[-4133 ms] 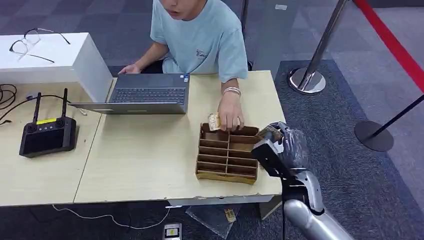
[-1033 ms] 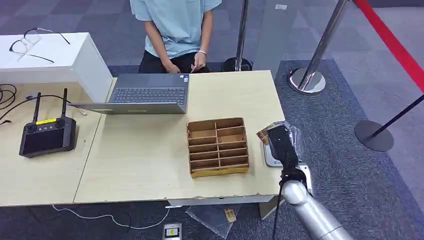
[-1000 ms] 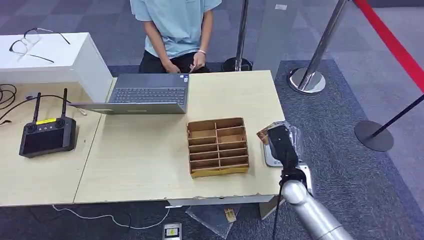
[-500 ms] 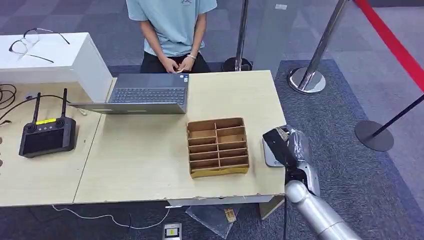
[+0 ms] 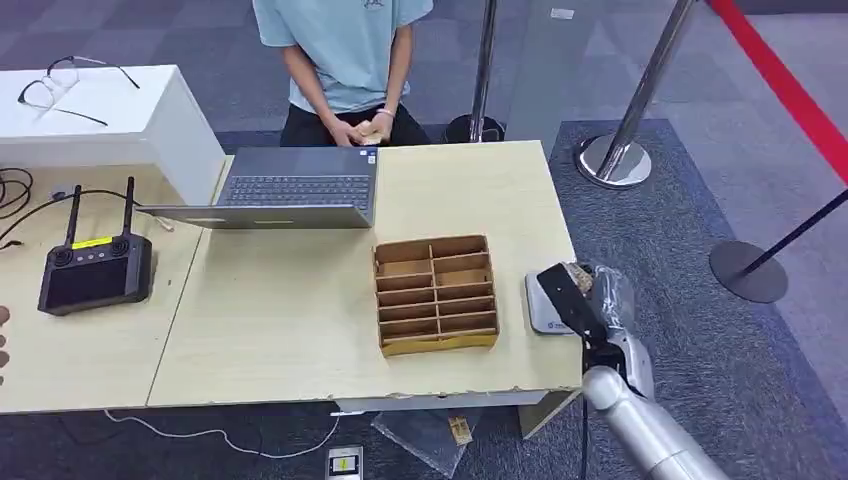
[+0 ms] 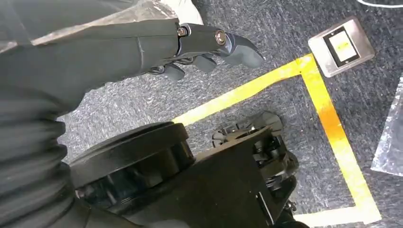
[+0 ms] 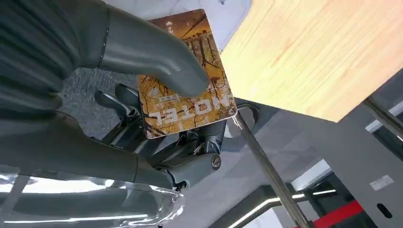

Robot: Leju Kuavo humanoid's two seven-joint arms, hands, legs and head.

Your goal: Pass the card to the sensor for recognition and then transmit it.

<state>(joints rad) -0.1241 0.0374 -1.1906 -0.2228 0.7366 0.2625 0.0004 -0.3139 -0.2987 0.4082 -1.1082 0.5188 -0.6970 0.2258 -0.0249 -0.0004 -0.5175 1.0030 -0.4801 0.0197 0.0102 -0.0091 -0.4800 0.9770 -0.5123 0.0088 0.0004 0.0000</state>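
Beside the cardboard organizer (image 5: pixel 436 294), over the grey sensor (image 5: pixel 545 304), the right hand (image 5: pixel 583 300) pinches the card (image 7: pixel 186 76); the left hand (image 6: pixel 199 45) hangs loosely curled, holding nothing.

orange-brown leaf-patterned card (image 7: pixel 187 78), brown divider box (image 5: pixel 436 293), grey laptop (image 5: pixel 296 187).

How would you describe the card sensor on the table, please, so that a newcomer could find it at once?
Start at the light wooden table and go to its right edge, on the robot's right. Just right of the brown divided cardboard tray lies the sensor, a flat pale grey pad with rounded corners, partly hidden by the right hand. It is the one grey, flat device there.
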